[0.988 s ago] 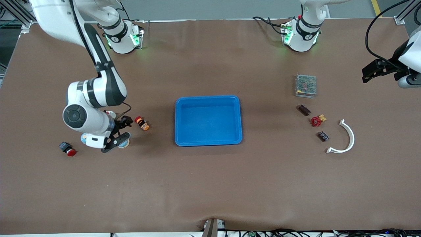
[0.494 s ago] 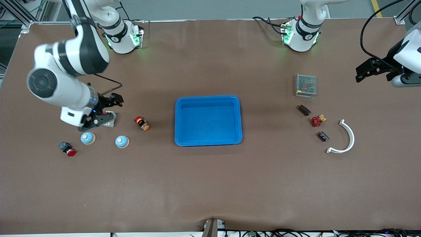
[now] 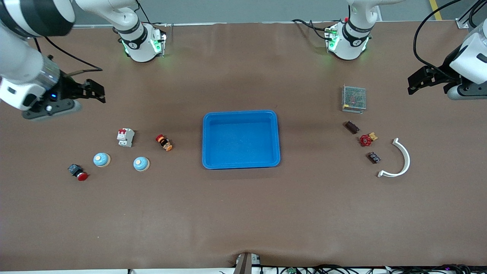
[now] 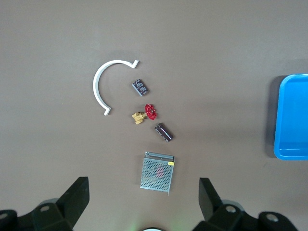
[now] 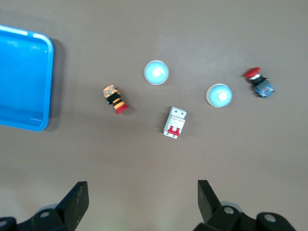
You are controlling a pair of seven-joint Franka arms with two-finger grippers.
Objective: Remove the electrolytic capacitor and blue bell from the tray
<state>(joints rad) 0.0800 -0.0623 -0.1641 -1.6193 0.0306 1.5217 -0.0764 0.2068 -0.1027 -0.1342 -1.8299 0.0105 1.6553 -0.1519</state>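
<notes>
Two light-blue bells (image 3: 102, 159) (image 3: 141, 164) sit on the brown table toward the right arm's end; the right wrist view shows the same bells (image 5: 219, 95) (image 5: 156, 72). The dark cylindrical capacitor (image 3: 351, 127) lies toward the left arm's end, next to a red valve, and the left wrist view also shows this capacitor (image 4: 163, 133). My right gripper (image 3: 93, 91) hangs open and empty over bare table, up from the bells. My left gripper (image 3: 420, 82) hangs open and empty over the table's left-arm end. A blue tray (image 3: 241, 114) stands mid-table.
Near the bells: a white-and-red breaker (image 3: 125, 137), an orange-and-black button (image 3: 164, 142), a red push button (image 3: 78, 172). Near the capacitor: a mesh metal box (image 3: 354, 99), a red valve (image 3: 366, 140), a small dark module (image 3: 373, 157), a white curved piece (image 3: 399, 160).
My right gripper has risen from just over the bells and drawn back toward the right arm's end, still open and empty. Both bells stay put. The left gripper has drifted slightly.
</notes>
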